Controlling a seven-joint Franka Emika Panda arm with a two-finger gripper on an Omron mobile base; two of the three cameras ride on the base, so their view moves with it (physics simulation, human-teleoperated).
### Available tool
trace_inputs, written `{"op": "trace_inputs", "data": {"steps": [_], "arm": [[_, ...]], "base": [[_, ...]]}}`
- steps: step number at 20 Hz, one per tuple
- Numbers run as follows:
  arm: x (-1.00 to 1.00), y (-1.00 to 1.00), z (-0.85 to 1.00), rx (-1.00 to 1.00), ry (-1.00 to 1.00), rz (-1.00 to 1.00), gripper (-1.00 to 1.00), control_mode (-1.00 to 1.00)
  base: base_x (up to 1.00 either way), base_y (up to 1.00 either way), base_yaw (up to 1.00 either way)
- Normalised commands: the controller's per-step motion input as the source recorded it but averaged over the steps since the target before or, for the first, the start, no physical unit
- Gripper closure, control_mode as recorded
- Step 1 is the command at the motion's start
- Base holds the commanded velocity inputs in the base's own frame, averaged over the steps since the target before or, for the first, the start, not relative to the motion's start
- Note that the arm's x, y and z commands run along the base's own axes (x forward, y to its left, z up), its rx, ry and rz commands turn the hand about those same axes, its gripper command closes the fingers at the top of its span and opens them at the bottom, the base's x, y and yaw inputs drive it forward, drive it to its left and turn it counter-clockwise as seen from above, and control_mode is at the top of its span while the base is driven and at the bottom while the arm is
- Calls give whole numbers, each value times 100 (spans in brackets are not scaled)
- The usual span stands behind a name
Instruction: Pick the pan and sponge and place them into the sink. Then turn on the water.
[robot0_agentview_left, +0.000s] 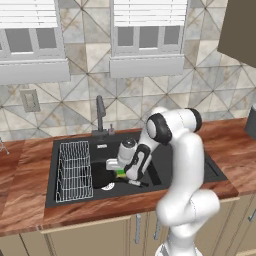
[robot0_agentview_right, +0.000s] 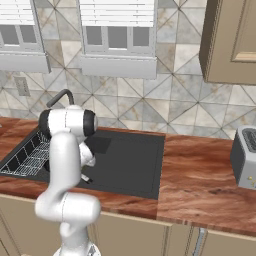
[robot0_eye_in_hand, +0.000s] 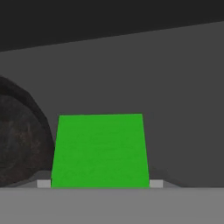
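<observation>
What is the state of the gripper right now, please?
Gripper: fingers closed on the sponge, held low inside the sink, beside the pan.

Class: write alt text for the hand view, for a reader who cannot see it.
A bright green sponge sits between the gripper fingertips, close to the camera, over the dark sink floor. The rounded black pan lies beside it at the left edge.
</observation>
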Motion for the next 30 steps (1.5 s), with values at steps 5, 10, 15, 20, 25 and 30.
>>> {"op": "trace_inputs", "data": {"steps": [5, 10, 15, 20, 25, 30], "arm": [[19, 19, -39, 0, 0, 0, -100, -100], [1, 2, -6, 0, -3, 0, -100, -100], [-5, -3, 17, 0, -6, 0, -100, -100], [-8, -6, 44, 2, -6, 0, -100, -100], [-13, -3, 67, 0, -4, 0, -100, -100], [-8, 0, 52, 0, 0, 1, -100, -100]], "base": [[0, 0, 0], [0, 0, 0], [0, 0, 0], [0, 0, 0], [0, 0, 0], [0, 0, 0]]}}
